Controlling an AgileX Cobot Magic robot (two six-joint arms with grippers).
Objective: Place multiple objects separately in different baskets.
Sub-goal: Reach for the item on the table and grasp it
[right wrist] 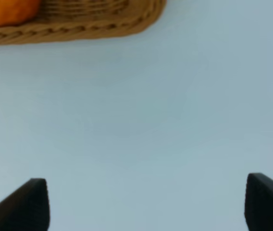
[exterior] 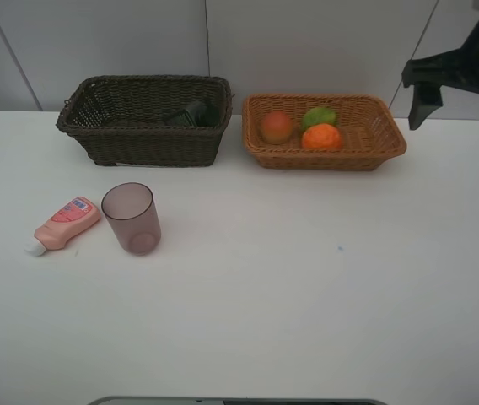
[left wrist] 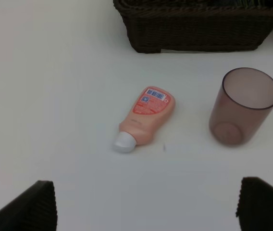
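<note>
A pink tube with a white cap (exterior: 67,224) lies on the white table next to an upright translucent mauve cup (exterior: 131,218). Both show in the left wrist view, the tube (left wrist: 146,118) and the cup (left wrist: 242,106), with my left gripper (left wrist: 143,211) open and empty, short of them. The dark brown basket (exterior: 142,139) holds a dark pump bottle (exterior: 191,112). The orange-tan basket (exterior: 341,156) holds a red-orange fruit (exterior: 277,126), a green fruit (exterior: 319,116) and an orange (exterior: 321,137). My right gripper (exterior: 456,105) is open and empty, raised to the right of that basket.
The two baskets stand side by side at the back of the table, near the wall. The right wrist view shows the tan basket's rim (right wrist: 103,26), part of the orange (right wrist: 6,10) and bare table below. The left arm is out of the exterior view.
</note>
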